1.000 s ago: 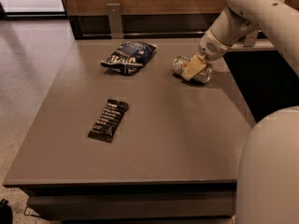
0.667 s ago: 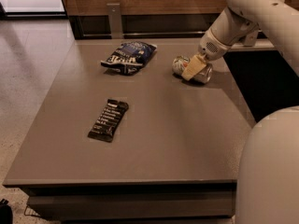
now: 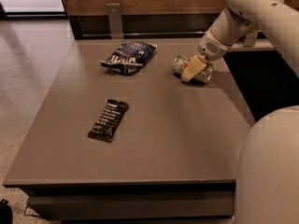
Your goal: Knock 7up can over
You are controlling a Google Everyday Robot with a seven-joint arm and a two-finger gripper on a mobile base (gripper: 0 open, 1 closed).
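Observation:
The 7up can (image 3: 183, 65) lies on its side on the grey table (image 3: 159, 125), near the far right part, with its silver top facing left. My gripper (image 3: 192, 70) is right over the can, its pale fingers (image 3: 190, 72) resting across the can's middle and hiding part of it. The white arm reaches in from the upper right.
A blue crisp bag (image 3: 128, 56) lies at the back of the table, left of the can. A dark snack bar (image 3: 108, 120) lies at the left middle. The table's right edge is close behind the can. A wooden wall runs behind the table.

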